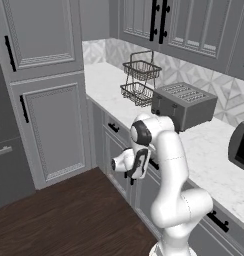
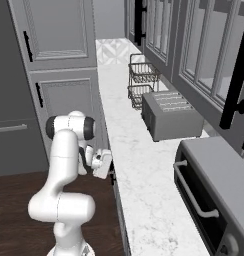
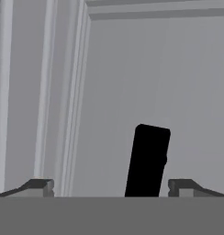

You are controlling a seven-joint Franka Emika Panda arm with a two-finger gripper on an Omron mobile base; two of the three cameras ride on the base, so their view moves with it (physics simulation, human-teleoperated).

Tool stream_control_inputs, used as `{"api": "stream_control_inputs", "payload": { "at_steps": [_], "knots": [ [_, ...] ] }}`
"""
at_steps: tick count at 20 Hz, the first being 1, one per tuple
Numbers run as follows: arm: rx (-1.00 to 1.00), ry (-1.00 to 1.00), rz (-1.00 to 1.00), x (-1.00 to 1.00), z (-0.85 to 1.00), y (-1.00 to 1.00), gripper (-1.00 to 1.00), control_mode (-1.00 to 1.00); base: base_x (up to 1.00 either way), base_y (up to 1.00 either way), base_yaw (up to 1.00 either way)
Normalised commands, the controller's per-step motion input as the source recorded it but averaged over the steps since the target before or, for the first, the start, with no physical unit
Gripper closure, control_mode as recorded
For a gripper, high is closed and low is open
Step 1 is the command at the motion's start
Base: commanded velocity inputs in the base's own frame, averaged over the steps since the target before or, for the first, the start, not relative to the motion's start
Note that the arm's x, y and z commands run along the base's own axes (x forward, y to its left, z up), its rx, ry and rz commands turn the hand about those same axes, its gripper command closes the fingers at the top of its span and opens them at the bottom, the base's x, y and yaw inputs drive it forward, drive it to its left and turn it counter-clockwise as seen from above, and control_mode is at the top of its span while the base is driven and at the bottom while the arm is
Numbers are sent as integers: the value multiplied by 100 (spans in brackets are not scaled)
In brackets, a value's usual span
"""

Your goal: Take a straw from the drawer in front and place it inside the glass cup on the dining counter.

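Barely started, I'd say: the shallow grey framed drawer (image 3: 132, 92) looks fully closed, and the straw is presumably inside it, unseen. The pincer (image 3: 111, 186) is spread wide and empty, fingertips either side of the short black bar handle (image 3: 147, 160). Opening, fetching and dropping the straw into the cup all remain. Above, a white marble counter (image 1: 204, 150) carries a grey toaster (image 1: 184, 105) and wire baskets (image 1: 140, 80); dark wood floor (image 1: 69, 220).

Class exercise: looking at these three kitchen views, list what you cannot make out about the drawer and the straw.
- Drawer contents: hand view, closed front panel hides any straw.
- Black handle: hand view, lower end cut off.
- Drawer front: left base view, the arm blocks it.
- Gripper: open, contact with the handle unclear.
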Motion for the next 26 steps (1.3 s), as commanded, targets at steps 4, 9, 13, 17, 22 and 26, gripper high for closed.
{"api": "stream_control_inputs", "payload": {
  "at_steps": [4,9,13,17,22,26],
  "knots": [
    [0,0,0,0,0,-21,-100,-100,0,0,0],
    [0,0,0,0,0,-3,100,-100,0,0,0],
    [0,-2,1,-21,0,14,100,-100,0,0,0],
    [0,-5,1,-42,0,50,100,-100,0,0,0],
    [0,0,2,-49,0,92,100,-100,0,0,0],
    [0,0,2,-49,0,100,100,-100,0,0,0]
  ]
}}
